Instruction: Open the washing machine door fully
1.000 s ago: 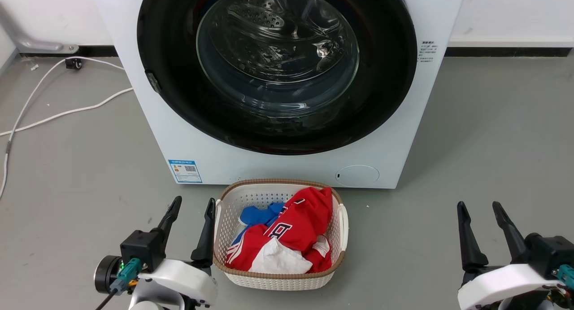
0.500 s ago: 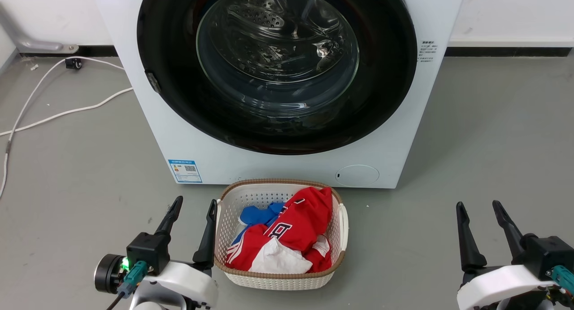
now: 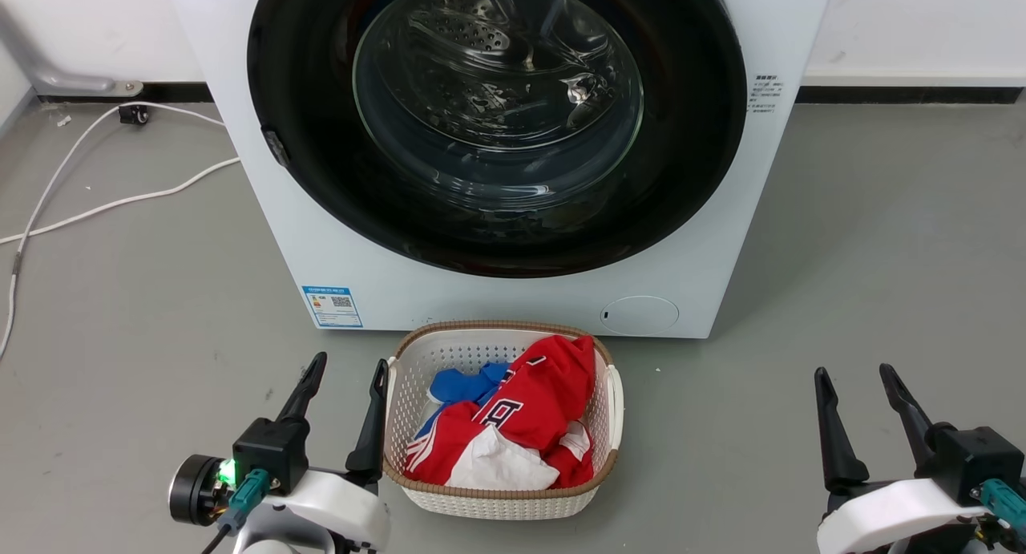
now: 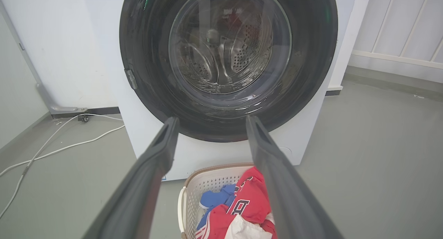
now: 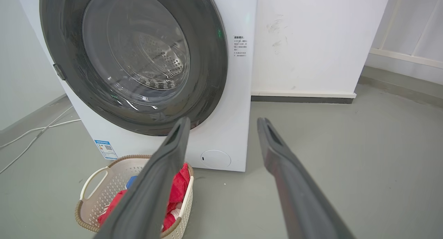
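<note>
**Door shut, both grippers low and idle in front of the machine**

- The washing machine (image 3: 513,301) stands on the grey floor (image 3: 866,241) against a white wall, front face toward the robot.
- The washing machine door (image 3: 497,233) sits closed, flush against the front panel. Its black disc covers most of the face, and the perforated steel drum shows through the clear glass window.
- A small grey tab (image 3: 275,147) lies on the door's rim at the robot's left.
- A blue label (image 3: 332,306) is at the lower left of the front and a round filter cap (image 3: 639,314) at the lower right.
- A white laundry basket (image 3: 497,332) sits on the floor just in front of the machine, centred. It holds a red garment (image 3: 537,402) with some blue and white cloth.
- Left gripper (image 3: 349,361): jaws parted wide, nothing between them. It is low, just beside the basket's left rim and well apart from the door.
- Right gripper (image 3: 854,371): jaws likewise spread and empty, off to the right of the basket, clear of the machine.
- White cables (image 3: 104,205) trail across the floor on the left side.
</note>
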### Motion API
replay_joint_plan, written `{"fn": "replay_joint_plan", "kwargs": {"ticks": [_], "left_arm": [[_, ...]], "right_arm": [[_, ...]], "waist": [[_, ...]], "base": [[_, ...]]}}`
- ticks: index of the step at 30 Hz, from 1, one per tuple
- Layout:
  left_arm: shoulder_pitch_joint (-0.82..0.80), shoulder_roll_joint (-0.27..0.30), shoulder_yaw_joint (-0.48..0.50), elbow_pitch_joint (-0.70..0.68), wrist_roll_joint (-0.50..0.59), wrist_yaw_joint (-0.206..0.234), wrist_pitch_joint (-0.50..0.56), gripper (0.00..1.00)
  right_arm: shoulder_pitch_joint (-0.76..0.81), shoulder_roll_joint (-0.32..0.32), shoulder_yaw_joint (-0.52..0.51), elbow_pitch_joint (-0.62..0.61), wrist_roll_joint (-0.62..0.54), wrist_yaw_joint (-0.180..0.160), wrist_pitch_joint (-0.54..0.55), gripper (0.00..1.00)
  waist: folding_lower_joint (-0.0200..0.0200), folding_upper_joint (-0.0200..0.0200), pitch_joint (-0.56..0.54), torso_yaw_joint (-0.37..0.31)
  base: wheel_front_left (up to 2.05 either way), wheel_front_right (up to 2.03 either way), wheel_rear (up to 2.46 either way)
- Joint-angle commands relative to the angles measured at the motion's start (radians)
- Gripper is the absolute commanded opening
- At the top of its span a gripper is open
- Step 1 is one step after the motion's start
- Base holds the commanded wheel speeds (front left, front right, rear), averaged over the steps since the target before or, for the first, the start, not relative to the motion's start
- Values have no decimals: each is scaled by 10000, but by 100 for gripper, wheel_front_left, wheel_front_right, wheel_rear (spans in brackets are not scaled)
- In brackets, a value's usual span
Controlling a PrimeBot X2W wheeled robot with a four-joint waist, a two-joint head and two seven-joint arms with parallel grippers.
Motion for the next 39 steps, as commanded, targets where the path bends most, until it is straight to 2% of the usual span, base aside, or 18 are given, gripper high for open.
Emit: {"fn": "replay_joint_plan", "kwargs": {"ticks": [1,4,5,6,12,14,15,17,18,24,27,30,33,39], "left_arm": [[-99,-10,22,9,-22,-29,-27,100],[-81,-56,62,40,-54,-61,-28,100],[-82,-69,70,44,-51,-64,-27,100],[-81,-81,79,45,-55,-73,-27,100],[-75,-151,153,83,-36,-84,-27,100],[-68,-161,173,95,-20,-94,-27,100],[-64,-166,187,97,-20,-100,-27,100],[-62,-177,199,112,-6,-101,-27,100],[-58,-188,207,118,5,-121,-27,100],[-79,-224,209,123,15,-149,-27,100],[-105,-242,202,108,12,-173,-27,100],[-172,-270,213,35,-39,-213,-27,100],[-261,-297,248,-69,-98,-248,-27,100],[-635,-297,390,-453,-175,-334,-27,100]], "right_arm": [[-21,32,-17,28,45,18,-66,100],[-24,32,-25,105,255,9,-48,100],[-29,32,-35,121,298,9,-47,43],[-33,32,-25,149,377,9,-23,1],[-64,30,-6,215,610,9,35,0],[-54,30,-58,266,1026,9,91,0],[-60,30,-88,311,1544,9,112,0],[-91,30,-90,485,3333,9,186,0],[-149,30,21,606,5322,11,309,0],[-339,26,217,679,11824,11,896,0],[-412,23,115,550,14391,11,1239,0],[-550,16,-152,543,15827,11,1694,0],[-903,-317,-432,790,16641,11,1970,0],[-2450,-1417,-350,1908,17298,11,1937,0]], "waist": [[0,0,-6,-1],[0,0,-24,-1],[0,0,-25,0],[0,0,-30,-1],[0,0,-40,-10],[0,0,-48,-9],[0,0,-53,-7],[0,0,-61,-3],[0,0,-75,5],[0,0,-70,37],[0,0,-39,66],[0,0,104,85],[0,0,358,121],[0,0,1230,221]], "base": [[0,0,0],[0,0,0],[0,0,0],[0,0,0],[0,0,0],[0,0,0],[0,0,0],[0,0,0],[0,0,0],[0,0,0],[0,0,0],[0,0,0],[0,0,0],[0,0,0]]}}
